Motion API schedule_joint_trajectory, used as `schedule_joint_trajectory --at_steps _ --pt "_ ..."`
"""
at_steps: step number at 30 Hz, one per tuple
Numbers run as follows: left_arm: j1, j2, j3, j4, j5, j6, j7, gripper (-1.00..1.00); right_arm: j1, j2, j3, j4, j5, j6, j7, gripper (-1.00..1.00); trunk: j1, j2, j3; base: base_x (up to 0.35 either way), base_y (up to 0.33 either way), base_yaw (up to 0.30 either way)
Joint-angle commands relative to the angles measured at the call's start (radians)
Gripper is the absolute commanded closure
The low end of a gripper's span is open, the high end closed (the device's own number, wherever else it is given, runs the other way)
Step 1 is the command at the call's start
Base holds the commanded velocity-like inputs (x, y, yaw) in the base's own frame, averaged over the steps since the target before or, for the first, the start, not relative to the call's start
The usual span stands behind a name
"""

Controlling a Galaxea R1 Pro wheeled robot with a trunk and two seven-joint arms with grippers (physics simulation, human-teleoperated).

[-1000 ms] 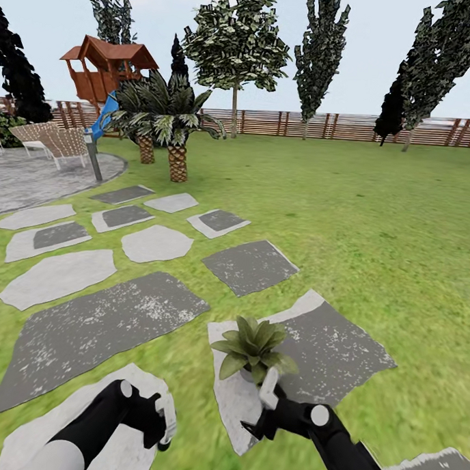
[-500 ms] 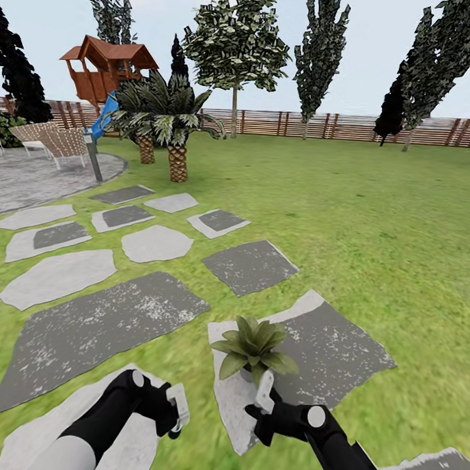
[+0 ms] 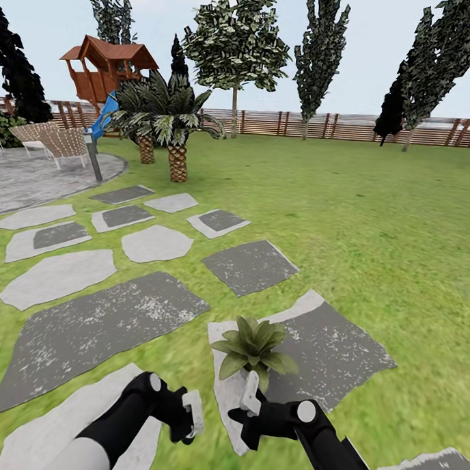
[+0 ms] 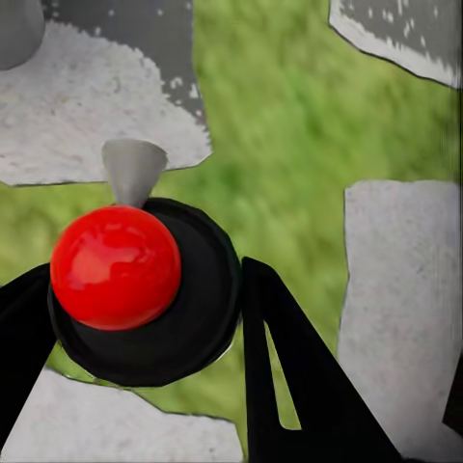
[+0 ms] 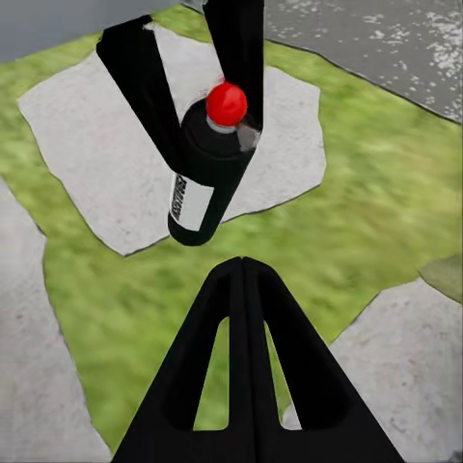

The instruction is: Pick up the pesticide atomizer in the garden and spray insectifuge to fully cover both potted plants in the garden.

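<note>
My left gripper is shut on the pesticide atomizer, a black bottle with a red cap, a white label and a grey nozzle. It hangs low over a pale stepping stone in the garden lawn. One potted plant, a rosette of pointed green leaves, stands on a stepping stone just ahead and right of the atomizer. I cannot make out insectifuge on its leaves. My right gripper is shut and empty, close beside the atomizer and just short of the plant; its fingers are pressed together.
Grey and white stepping stones lead left to a round paved patio with lounge chairs and a post. Palms, a wooden playhouse and a slatted fence stand farther back. Open lawn lies to the right.
My left arm has carried the atomizer to the right, nearer the plant. My right gripper has drawn left and slightly back toward the atomizer. The camera has not moved.
</note>
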Motion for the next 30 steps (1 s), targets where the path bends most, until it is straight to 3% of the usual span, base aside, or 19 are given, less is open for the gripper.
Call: schedule_joint_trajectory --at_steps 1,7,16,23,30 --pt "0.0 -0.002 -0.013 -0.002 -0.001 0.01 -0.005 1.0 0.0 0.0 0.0 -0.002 0.004 0.003 0.004 1.0 0.0 0.0 -0.001 0.0 0.0 0.0" --pt "0.003 -0.004 -0.042 -0.001 0.002 -0.001 -0.008 1.0 0.0 0.0 0.0 -0.002 0.004 0.003 0.005 1.0 0.0 0.0 -0.001 0.0 0.0 0.0" --pt "0.002 -0.001 -0.04 0.009 0.013 -0.007 -0.013 1.0 0.0 0.0 -0.001 -0.002 0.005 0.003 0.005 1.0 0.0 0.0 -0.001 0.0 0.0 0.0" --pt "0.0 0.004 -0.039 0.012 0.055 -0.051 -0.046 1.0 0.0 0.0 0.0 -0.001 0.006 0.003 0.005 1.0 0.0 0.0 -0.001 0.0 0.0 0.0" --pt "0.001 0.004 -0.039 0.012 0.065 -0.064 -0.062 1.0 0.0 0.0 0.0 -0.001 0.006 0.003 0.005 1.0 0.0 0.0 -0.001 0.0 0.0 0.0"
